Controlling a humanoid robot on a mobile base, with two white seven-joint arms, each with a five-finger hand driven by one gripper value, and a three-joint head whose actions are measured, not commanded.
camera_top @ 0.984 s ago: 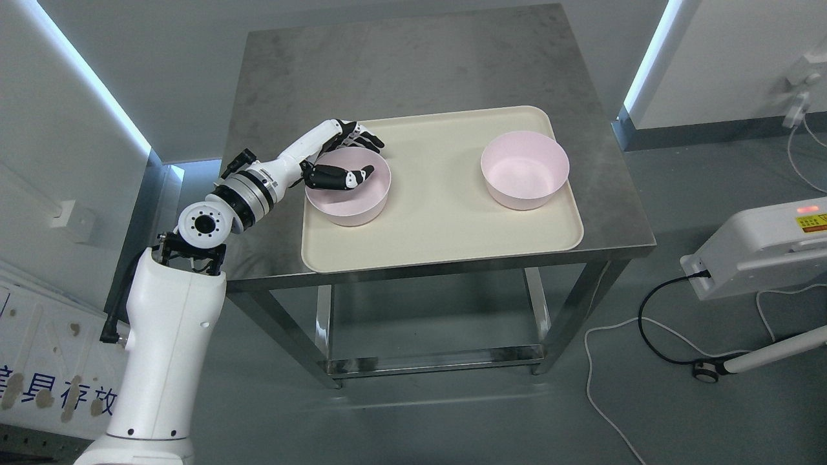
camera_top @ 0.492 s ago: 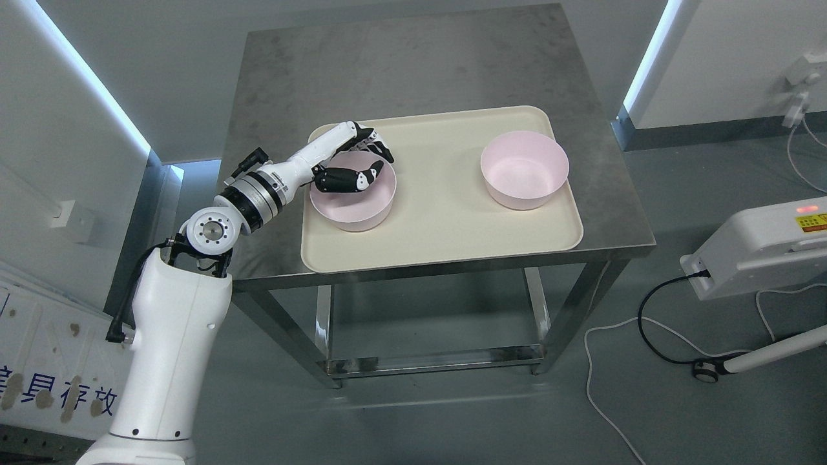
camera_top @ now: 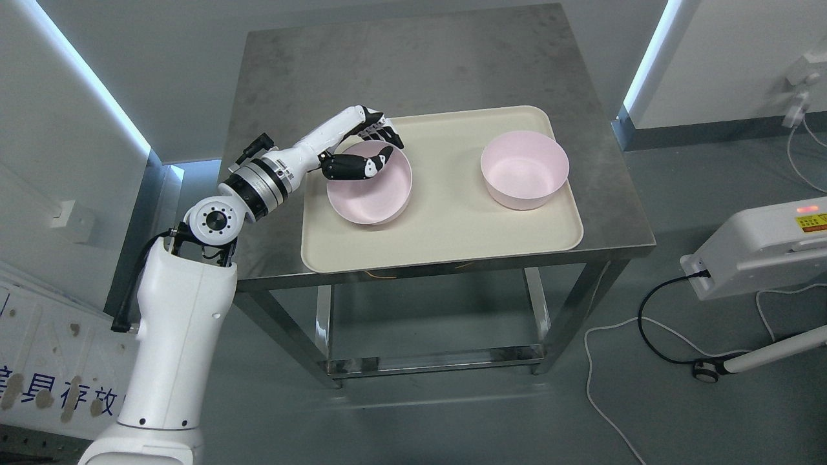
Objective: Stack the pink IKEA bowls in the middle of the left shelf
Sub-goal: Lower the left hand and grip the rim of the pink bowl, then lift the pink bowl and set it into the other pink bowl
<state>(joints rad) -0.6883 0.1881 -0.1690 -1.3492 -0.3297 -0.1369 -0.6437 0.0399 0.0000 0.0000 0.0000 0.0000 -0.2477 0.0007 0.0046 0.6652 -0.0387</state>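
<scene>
Lifted and tipped since a moment ago, the near pink bowl (camera_top: 369, 194) rides rim-pinched in the left hand (camera_top: 362, 145) above the tray (camera_top: 446, 239) — best levelled, then lowered squarely into the second bowl (camera_top: 524, 169).

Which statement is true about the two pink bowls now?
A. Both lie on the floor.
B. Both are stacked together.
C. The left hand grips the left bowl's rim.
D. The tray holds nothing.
C: the left hand pinches the left bowl at its rim, thumb inside; the right bowl sits apart on the tray.
</scene>
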